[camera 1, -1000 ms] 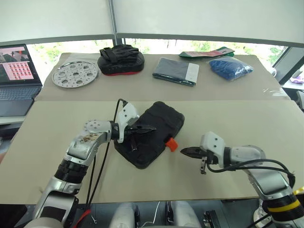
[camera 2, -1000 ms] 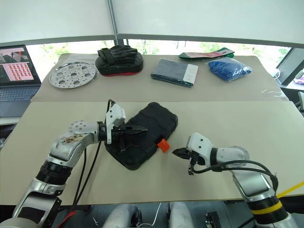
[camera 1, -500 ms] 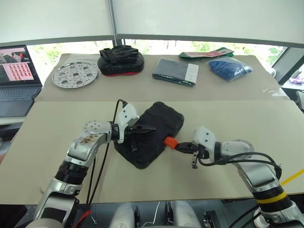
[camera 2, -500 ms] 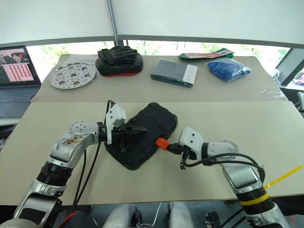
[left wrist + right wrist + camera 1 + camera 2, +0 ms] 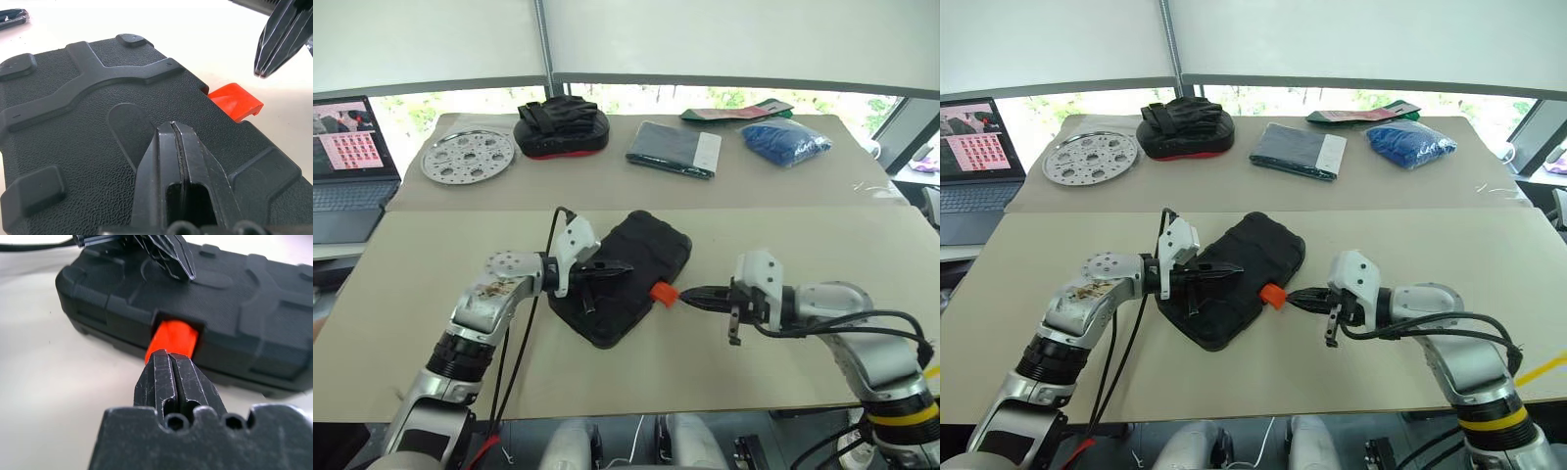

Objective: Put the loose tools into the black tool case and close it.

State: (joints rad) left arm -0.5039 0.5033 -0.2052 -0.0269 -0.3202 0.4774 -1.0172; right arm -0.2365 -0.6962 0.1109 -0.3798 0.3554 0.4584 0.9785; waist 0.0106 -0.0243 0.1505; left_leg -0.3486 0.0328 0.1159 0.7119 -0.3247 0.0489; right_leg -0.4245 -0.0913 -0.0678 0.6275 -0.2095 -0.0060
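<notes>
Black tool case [image 5: 622,276] — the landmark item. It lies shut, lid down, on the near beige table [image 5: 783,245], set at a slant. No loose tools lie around it on this table, so they are presumably already inside; that cannot be checked with the lid down.

Orange latch [image 5: 663,293] — it juts from the case's front edge, on the side toward the right arm. It sticks out from its recess instead of lying flush, so it looks not yet snapped home.

Left gripper [image 5: 619,266] — fingers pressed together, holding nothing. The tip rests on or just above the lid's textured top, near the middle of the case, apparently pinning the lid; actual contact cannot be told.

Right gripper [image 5: 683,295] — fingers pressed together, holding nothing. Its tip is at the latch's outer end, touching it or just short of it.

Step in hand, by judgement — the closing stage: fastening the latch while the case is held down.

Next move, by judgement — the right tip should push the latch in toward the case wall until it seats, with the left arm steadying the case. The risk is the slanted case sliding away from the push.

Beyond the case, far table — perforated metal disc [image 5: 467,154], black-and-red pouch [image 5: 562,127], dark grey folder [image 5: 675,147], blue bag [image 5: 787,141]. None belong to this step.
</notes>
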